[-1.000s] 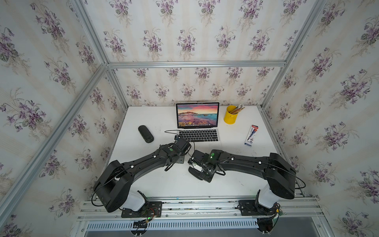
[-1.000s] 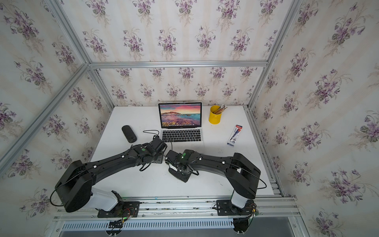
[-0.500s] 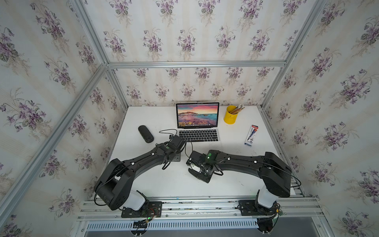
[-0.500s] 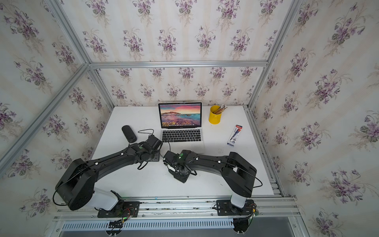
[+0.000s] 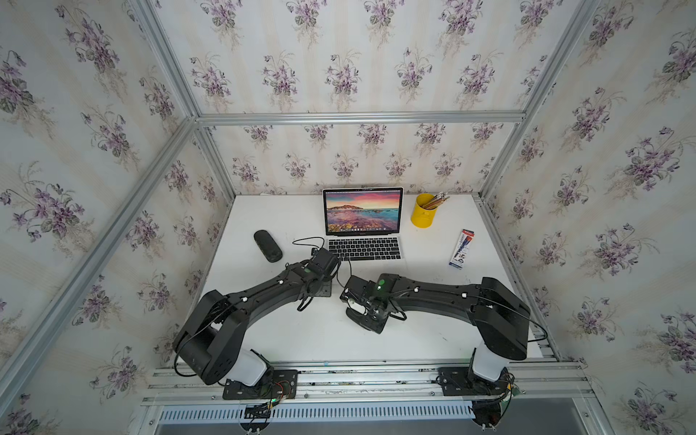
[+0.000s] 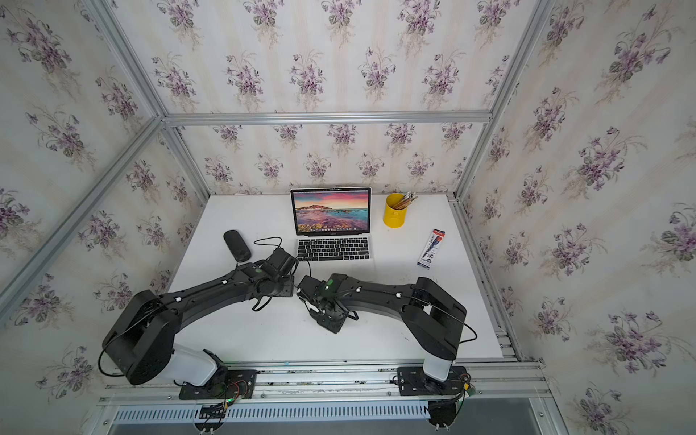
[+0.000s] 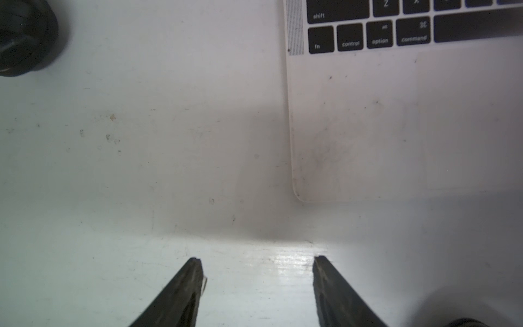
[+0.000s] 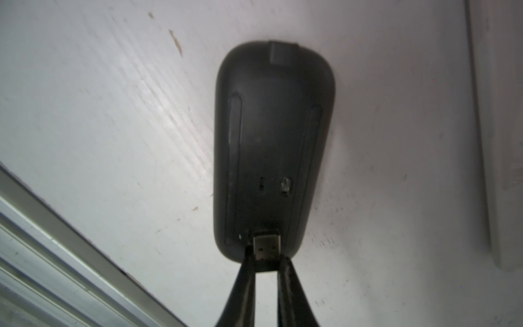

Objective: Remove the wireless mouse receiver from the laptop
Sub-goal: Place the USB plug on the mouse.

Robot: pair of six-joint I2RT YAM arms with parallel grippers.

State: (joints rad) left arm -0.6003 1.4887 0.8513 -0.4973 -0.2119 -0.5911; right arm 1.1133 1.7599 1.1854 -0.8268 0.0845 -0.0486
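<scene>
**A:** What differs from a second ago?

**B:** Little. The desk (image 5: pixel 263 339) and what stands on it lie as before. Both arms sit a touch nearer the desk's left edge than a second back. Over the last half second I see almost no shift. The left end effector (image 7: pixel 257 266) has drawn slightly away from the laptop (image 5: pixel 363 226) toward that left edge.

**A:** And the laptop itself?

**B:** It stands open at the middle of the desk's back edge, screen lit, in both top views. It is in the same place as earlier.

**A:** The end effectors?

**B:** The left one's fingers are spread with nothing between them, above bare desk just off the laptop's front left corner. The right end effector (image 8: pixel 266 262) is nearly closed, pinching the wireless mouse receiver (image 8: pixel 266 247) by its black cap.

**A:** So where is the receiver?

**B:** It is out of the laptop and in that pinch, over the middle of the desk, between the laptop and the front edge. It hangs at the end of the mouse (image 8: pixel 271 141) nearest the fingers, and the mouse lies belly up.

**A:** Which way does it point?

**B:** Its metal plug points away from the fingers, at the mouse, roughly toward the desk's left edge. Its long axis runs in line with the fingers and with the mouse's own length. Whether the plug tip touches the mouse's underside or hovers just over it, I cannot tell.
</scene>
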